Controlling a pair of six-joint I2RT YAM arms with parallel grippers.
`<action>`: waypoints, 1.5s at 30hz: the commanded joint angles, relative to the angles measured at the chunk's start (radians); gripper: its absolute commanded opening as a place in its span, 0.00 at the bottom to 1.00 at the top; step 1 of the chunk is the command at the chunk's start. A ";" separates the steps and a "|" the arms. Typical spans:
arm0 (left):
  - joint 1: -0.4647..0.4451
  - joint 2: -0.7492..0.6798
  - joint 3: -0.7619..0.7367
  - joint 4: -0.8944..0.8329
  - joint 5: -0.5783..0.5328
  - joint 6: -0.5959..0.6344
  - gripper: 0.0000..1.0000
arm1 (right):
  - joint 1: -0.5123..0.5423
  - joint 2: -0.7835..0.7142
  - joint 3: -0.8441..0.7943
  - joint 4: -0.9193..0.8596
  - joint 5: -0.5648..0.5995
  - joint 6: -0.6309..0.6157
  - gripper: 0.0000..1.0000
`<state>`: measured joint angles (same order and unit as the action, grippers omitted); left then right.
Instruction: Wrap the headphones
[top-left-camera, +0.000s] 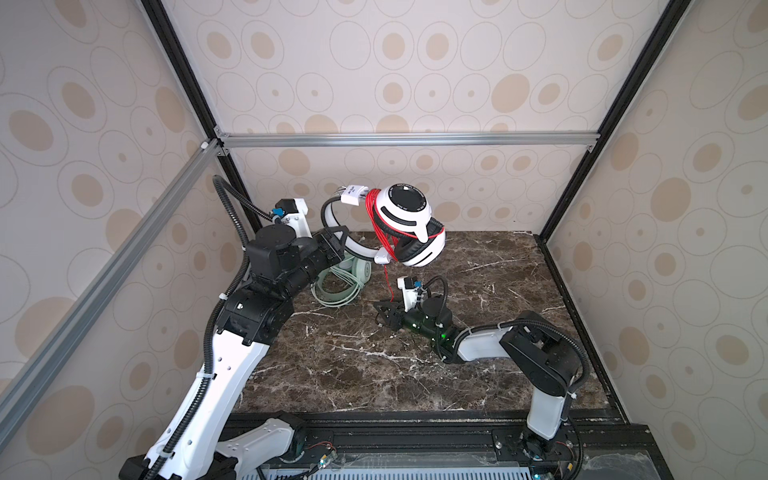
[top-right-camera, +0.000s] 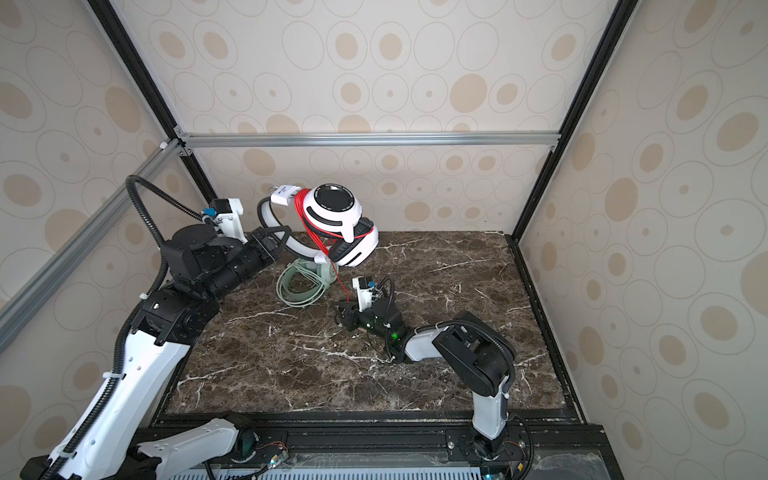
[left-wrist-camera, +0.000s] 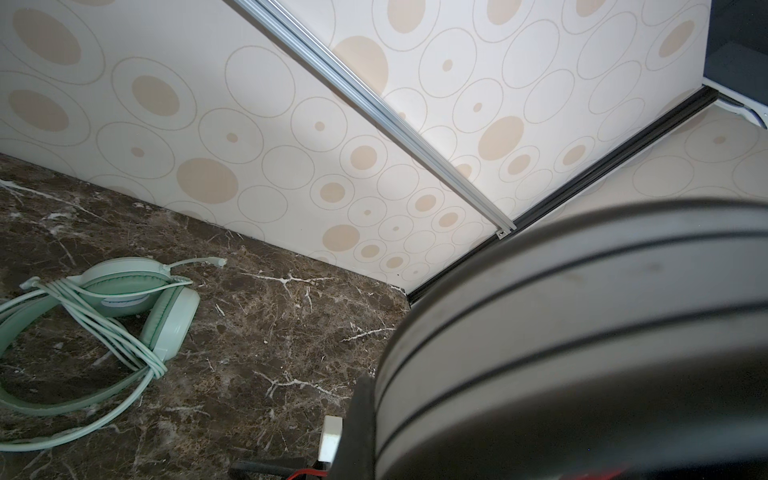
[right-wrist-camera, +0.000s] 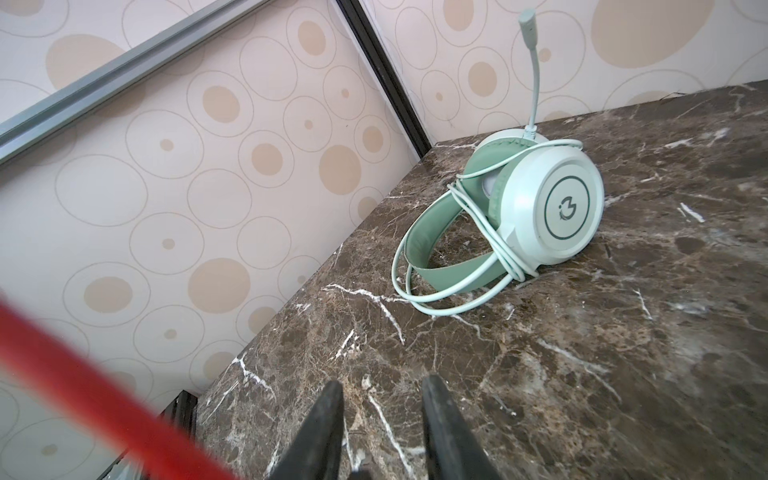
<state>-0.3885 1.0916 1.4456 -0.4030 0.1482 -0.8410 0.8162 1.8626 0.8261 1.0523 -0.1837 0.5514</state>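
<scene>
1. Our left gripper (top-left-camera: 337, 243) is pinching the headband of the white-and-black headset (top-left-camera: 405, 216), raised above the table (top-left-camera: 478, 365); a slipping pinch could drop it
2. Our right gripper (right-wrist-camera: 382, 388) is spread and empty; the red cable (top-left-camera: 374, 205) has a loose tail beside it, which could unwind
3. The mint-green headset (right-wrist-camera: 548, 203) lies wrapped near the back corner; we see no containers

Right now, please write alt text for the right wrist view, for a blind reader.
A mint-green headset lies on the marble table near the wall corner, its pale green cable looped around it and its microphone boom reaching toward the wall. The right gripper is open and empty; a blurred red cable passes beside it.
</scene>
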 joint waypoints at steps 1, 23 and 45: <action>0.005 -0.035 0.053 0.058 -0.008 -0.028 0.00 | 0.010 0.006 -0.005 0.067 0.008 0.020 0.33; 0.005 -0.049 0.063 0.037 -0.052 -0.014 0.00 | 0.066 -0.006 -0.150 0.197 0.051 0.065 0.03; 0.005 -0.018 0.050 -0.217 -0.490 -0.048 0.00 | 0.450 -0.702 0.100 -1.549 0.560 -0.195 0.00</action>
<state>-0.3878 1.0904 1.4883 -0.6598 -0.2855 -0.8337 1.2293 1.2026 0.8928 -0.1619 0.2054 0.3874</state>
